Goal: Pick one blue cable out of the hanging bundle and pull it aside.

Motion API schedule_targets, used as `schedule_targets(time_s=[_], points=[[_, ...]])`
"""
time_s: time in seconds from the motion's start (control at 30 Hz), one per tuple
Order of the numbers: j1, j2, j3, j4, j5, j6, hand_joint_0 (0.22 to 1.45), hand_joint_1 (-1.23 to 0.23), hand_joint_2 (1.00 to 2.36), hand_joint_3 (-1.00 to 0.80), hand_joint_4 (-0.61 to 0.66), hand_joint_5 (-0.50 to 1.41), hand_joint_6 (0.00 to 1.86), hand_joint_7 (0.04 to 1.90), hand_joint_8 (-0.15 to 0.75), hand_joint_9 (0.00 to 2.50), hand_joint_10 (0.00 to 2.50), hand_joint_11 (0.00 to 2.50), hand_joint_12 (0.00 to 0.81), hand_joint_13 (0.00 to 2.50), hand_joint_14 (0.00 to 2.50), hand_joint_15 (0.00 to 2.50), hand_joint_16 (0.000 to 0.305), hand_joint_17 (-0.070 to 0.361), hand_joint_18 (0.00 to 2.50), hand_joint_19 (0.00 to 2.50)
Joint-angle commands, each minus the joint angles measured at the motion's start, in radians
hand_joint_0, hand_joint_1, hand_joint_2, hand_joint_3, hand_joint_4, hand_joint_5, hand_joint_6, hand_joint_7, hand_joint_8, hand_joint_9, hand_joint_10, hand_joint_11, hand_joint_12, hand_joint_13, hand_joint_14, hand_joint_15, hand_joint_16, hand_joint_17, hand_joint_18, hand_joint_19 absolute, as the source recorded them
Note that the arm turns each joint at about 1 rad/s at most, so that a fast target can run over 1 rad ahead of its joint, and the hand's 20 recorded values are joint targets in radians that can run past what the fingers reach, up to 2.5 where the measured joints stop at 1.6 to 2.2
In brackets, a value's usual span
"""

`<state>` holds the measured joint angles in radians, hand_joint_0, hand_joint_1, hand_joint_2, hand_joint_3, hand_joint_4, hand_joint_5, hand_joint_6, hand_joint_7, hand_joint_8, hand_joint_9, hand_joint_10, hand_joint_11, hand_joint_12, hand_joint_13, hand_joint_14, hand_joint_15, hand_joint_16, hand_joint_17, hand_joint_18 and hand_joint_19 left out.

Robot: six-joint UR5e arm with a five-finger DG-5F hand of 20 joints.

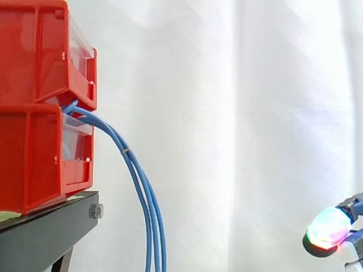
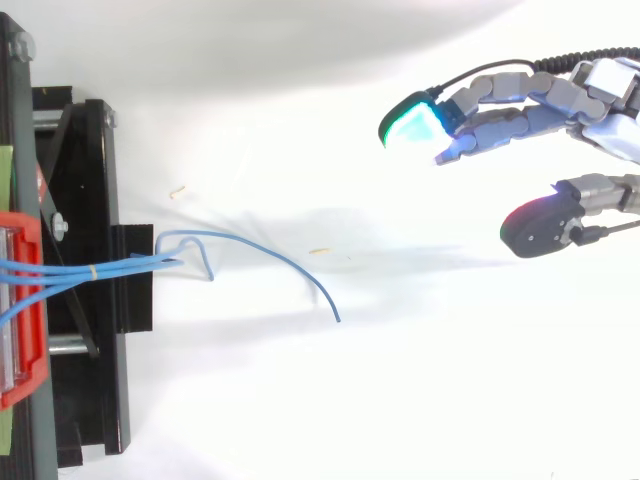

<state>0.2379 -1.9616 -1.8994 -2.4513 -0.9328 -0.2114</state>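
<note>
A bundle of blue cables (image 1: 143, 187) comes out between the two stacked red bins (image 1: 39, 107) and hangs down past the stand's edge, tied by a small band near the top. From above, the cables (image 2: 250, 250) trail onto the white floor, one end curving out to the right. My hand (image 2: 560, 100) is far to the right of the bundle, well apart from it. Its fingers (image 2: 415, 125) are slightly bent toward the cables and the thumb sits below them with a wide gap; nothing is held. A glowing fingertip (image 1: 328, 228) shows at the lower right in the side view.
The red bins sit on a black stand (image 1: 51, 229) at the left, before a white curtain. Seen from above, the stand's black frame (image 2: 90, 300) juts right under the cables. Small scraps (image 2: 320, 251) lie on the white floor.
</note>
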Motion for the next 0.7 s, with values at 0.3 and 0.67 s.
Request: schedule_targets(time_s=[0.3,0.67], points=[[0.001,0.0,0.0,0.0,0.0,0.0,0.45,-0.62,1.0,-0.5,0.16,-0.21,0.5,0.61,0.237,0.69,0.0,0.04,0.306,0.68,0.01,0.22,0.053,0.12,0.45,0.18],[-0.005,0.018,0.163,-0.172,-0.02,0.0,0.46,-0.62,1.0,-0.5,0.17,-0.2,0.5,0.62,0.243,0.75,0.0,0.08,0.303,0.72,0.01,0.25,0.053,0.12,0.49,0.2]])
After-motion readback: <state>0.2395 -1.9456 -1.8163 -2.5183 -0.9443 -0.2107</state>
